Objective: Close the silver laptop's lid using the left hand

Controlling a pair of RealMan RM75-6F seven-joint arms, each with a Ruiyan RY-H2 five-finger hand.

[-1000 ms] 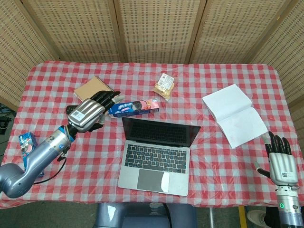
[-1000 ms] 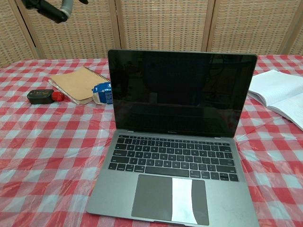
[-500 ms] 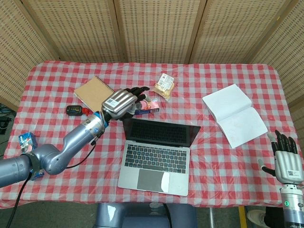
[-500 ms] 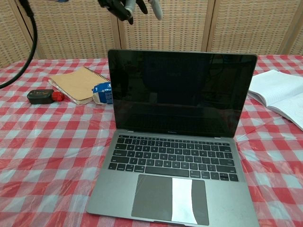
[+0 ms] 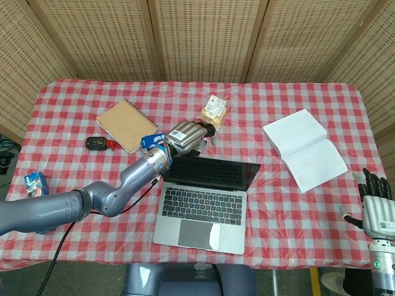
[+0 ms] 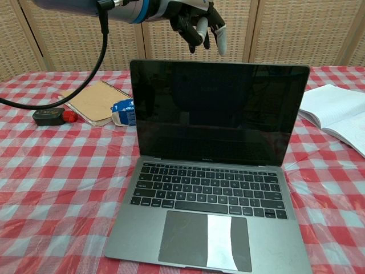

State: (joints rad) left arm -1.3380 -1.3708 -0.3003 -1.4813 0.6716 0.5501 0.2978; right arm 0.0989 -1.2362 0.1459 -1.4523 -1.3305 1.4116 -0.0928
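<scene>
- the silver laptop (image 5: 203, 200) sits open near the front edge of the table (image 5: 74, 98), which is covered in a red and white checked cloth; its dark screen (image 6: 218, 111) stands upright and faces the robot.
- the left hand (image 5: 188, 135) hangs above and just behind the top edge of the lid, toward its left part; in the chest view its fingers (image 6: 201, 24) point downward, loosely spread, with nothing in them, and a gap shows between them and the lid.
- the right hand (image 5: 378, 208) is at the right front corner of the table, well apart from the laptop, fingers extended and spread, holding nothing.
- left of the laptop lie a brown spiral notebook (image 5: 123, 124), a small black device with a red end (image 5: 99, 143) and a blue biscuit packet (image 6: 122, 112), mostly hidden by the left arm in the head view.
- behind the laptop is a clear snack bag (image 5: 213, 110); to the right lies an open white book (image 5: 304, 148).
- a small blue carton (image 5: 35, 184) lies at the table's left edge.
</scene>
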